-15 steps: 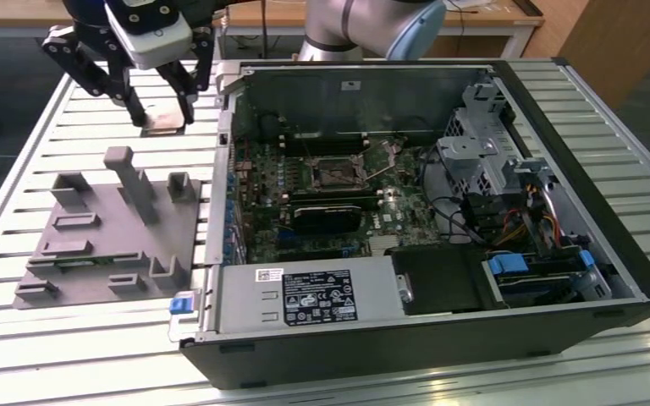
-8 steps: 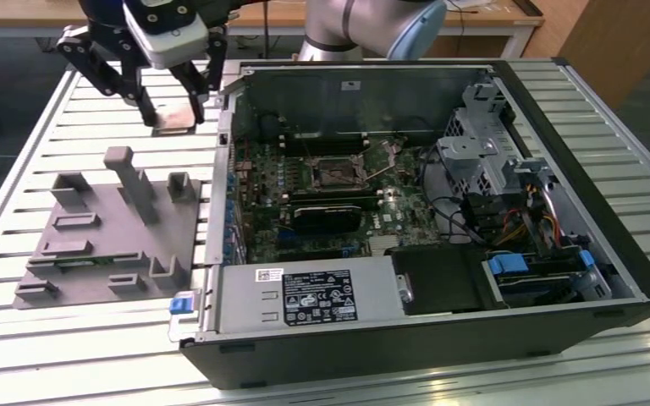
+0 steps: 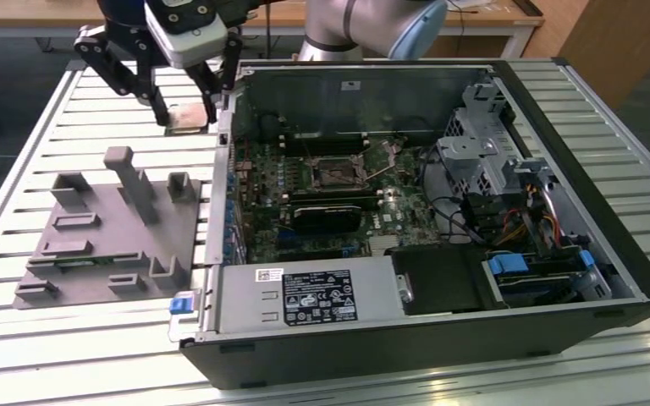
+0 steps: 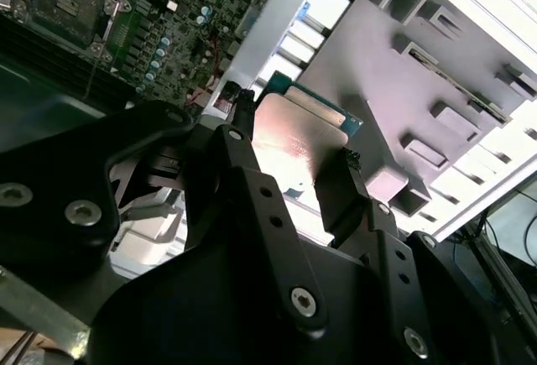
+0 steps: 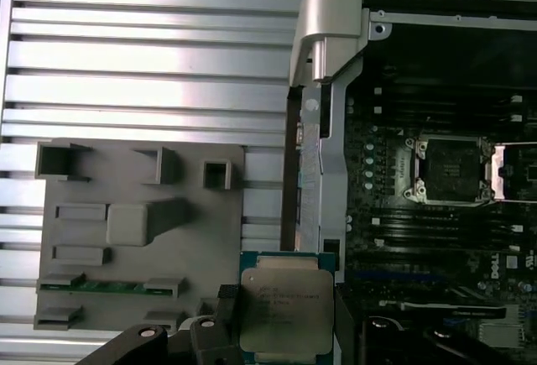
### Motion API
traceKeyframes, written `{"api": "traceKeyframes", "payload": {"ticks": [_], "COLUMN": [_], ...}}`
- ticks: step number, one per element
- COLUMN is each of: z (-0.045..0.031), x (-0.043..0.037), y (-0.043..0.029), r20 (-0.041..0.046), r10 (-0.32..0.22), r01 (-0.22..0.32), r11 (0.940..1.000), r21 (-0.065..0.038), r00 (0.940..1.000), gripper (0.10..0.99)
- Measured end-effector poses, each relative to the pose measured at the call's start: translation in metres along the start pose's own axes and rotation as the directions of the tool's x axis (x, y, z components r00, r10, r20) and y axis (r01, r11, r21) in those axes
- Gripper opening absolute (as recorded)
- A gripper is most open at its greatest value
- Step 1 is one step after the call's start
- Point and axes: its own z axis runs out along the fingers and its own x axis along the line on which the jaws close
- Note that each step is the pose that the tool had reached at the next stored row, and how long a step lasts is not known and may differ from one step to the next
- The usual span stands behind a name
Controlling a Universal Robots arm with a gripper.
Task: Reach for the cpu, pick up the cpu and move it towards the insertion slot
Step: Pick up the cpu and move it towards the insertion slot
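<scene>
The cpu (image 3: 193, 116), a flat square chip with a silvery top and a green edge, hangs between my gripper's (image 3: 190, 120) two black fingers. The gripper is shut on the cpu's two opposite edges. In both wrist views the cpu (image 5: 285, 308) (image 4: 295, 138) sits in the gripper (image 5: 284, 315) (image 4: 294, 164), above the table between the grey fixture and the case wall. The insertion slot (image 3: 334, 172) (image 5: 449, 168) (image 4: 63, 0), a silvery frame around a dark centre, lies open on the motherboard inside the case, well apart from the cpu.
A grey fixture plate (image 3: 111, 228) (image 5: 138, 222) with raised blocks lies on the slatted metal table (image 3: 31, 152). The open computer case (image 3: 415, 211) has an upright side wall (image 5: 315, 88) between gripper and socket. A black card (image 3: 325, 216), drive cage (image 3: 483, 161) and cables sit inside.
</scene>
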Motion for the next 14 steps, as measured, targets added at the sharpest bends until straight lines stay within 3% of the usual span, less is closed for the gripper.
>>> {"api": "traceKeyframes", "payload": {"ticks": [14], "z": [0.0004], "x": [-0.0249], "y": [0.0001], "r20": [0.0000], "r10": [0.000], "r01": [0.000], "r11": [1.0000], "r21": [0.000], "r00": [1.0000], "gripper": [0.541]}}
